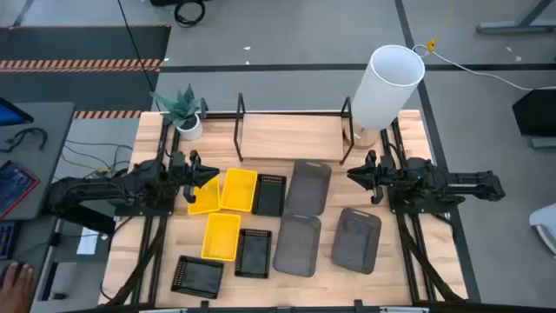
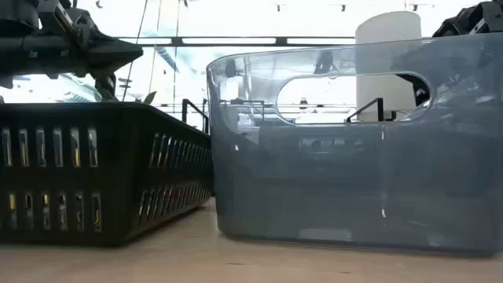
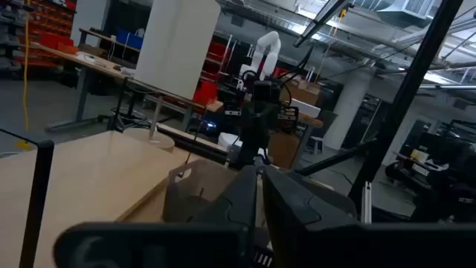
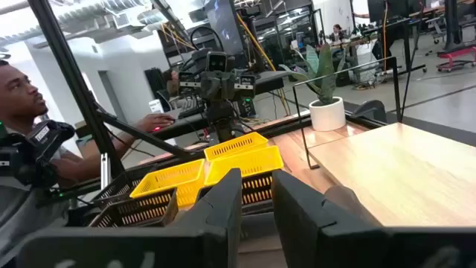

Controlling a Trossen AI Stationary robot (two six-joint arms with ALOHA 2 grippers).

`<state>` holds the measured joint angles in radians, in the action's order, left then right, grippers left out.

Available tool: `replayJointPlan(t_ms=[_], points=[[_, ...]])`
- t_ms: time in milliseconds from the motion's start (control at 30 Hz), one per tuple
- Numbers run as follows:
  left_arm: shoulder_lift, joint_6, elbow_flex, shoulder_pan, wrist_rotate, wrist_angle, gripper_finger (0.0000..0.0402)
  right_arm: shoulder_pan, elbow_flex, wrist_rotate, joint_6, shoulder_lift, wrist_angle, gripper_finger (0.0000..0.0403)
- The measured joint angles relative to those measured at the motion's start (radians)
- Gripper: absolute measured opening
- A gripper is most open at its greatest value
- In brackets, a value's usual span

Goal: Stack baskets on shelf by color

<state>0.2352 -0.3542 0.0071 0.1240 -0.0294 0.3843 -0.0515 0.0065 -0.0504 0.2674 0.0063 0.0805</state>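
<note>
Nearest the low camera, a black basket (image 2: 94,169) and a grey basket (image 2: 361,149) stand side by side on the table (image 1: 408,287). From above, nine baskets are seen spread over the table in front of the shelf (image 1: 291,126), whose wood base is bare: none has been stacked. Three yellow baskets (image 1: 239,189) lie left of centre, one of them (image 1: 205,196) tilted and overlapping its neighbour. The black ones lie near them, one (image 1: 270,194) just right of the yellow pair, two (image 1: 254,252) nearer the front edge. The three grey ones (image 1: 307,186) lie to the right.

The left gripper (image 1: 198,174) is held above the tilted yellow basket's far left corner, fingers closed together on nothing. The right gripper (image 1: 360,174) is held just right of the far grey basket, fingers likewise drawn together and empty, with narrow daylight between them in its wrist view.

For the step in hand, judged to be the first pick, the fingers should be opened before descent and closed over one wall only. The tilted yellow basket would best be taken first, since it rests on another and could drag it. One bay should be kept per colour, and the posts cleared on the way in. A white cylinder (image 1: 387,85) and a potted plant (image 1: 184,111) flank the shelf and should be avoided.
</note>
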Motion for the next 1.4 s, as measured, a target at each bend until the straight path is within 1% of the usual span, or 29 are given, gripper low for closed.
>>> replayJointPlan(t_ms=[200, 533, 800, 1100, 1400], points=[[0.000, 0.000, 0.000, 0.000, 0.000, 0.000, 0.0038, 0.000, 0.000, 0.000, 0.000, 0.000, 0.000, 0.0081], [0.000, 0.000, 0.000, 0.000, 0.000, 0.000, 0.0030, 0.000, 0.000, 0.000, 0.000, 0.000, 0.000, 0.0081], [0.000, 0.000, 0.000, 0.000, 0.000, 0.000, 0.0038, 0.000, 0.000, 0.000, 0.000, 0.000, 0.000, 0.0081], [0.000, 0.000, 0.000, 0.000, 0.000, 0.000, 0.0030, 0.000, 0.000, 0.000, 0.000, 0.000, 0.000, 0.0081], [0.000, 0.000, 0.000, 0.000, 0.000, 0.000, 0.0038, 0.000, 0.000, 0.000, 0.000, 0.000, 0.000, 0.0081]])
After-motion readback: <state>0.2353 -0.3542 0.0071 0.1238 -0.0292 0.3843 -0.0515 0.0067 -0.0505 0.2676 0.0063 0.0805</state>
